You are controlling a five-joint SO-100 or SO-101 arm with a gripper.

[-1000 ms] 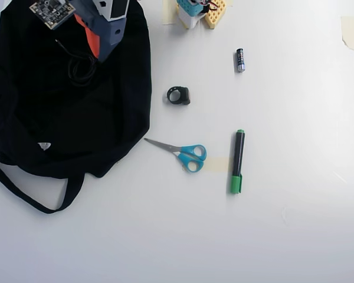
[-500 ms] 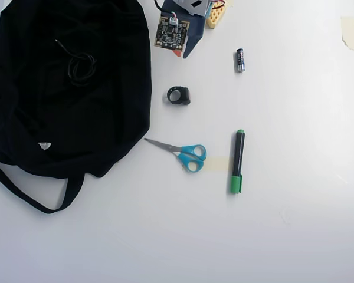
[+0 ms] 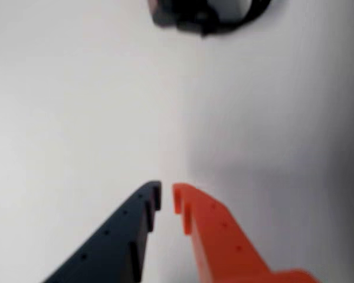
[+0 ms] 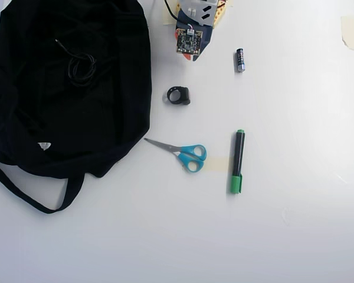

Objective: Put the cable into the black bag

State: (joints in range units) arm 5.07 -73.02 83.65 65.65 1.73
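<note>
Judging from how things lie, the cable (image 4: pixel 81 65) is seen coiled inside the open bag (image 4: pixel 106 118), its sides around it, so it would not slide off if the fabric were nudged. The claw (image 3: pixel 166 197) is empty, its tips nearly closed, and hangs over bare surface (image 4: pixel 295 236). The ring clip (image 4: pixel 178 95) nearby could be mistaken for the cable. Scissors (image 4: pixel 183 152), marker (image 4: pixel 237 161) and battery (image 4: pixel 240 60) lie on the white surface; no more of the room is shown.

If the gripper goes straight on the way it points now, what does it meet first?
Probably the black ring-shaped clip: in the wrist view it lies ahead of the gripper, only bare white table between. Depth is uncertain.
</note>
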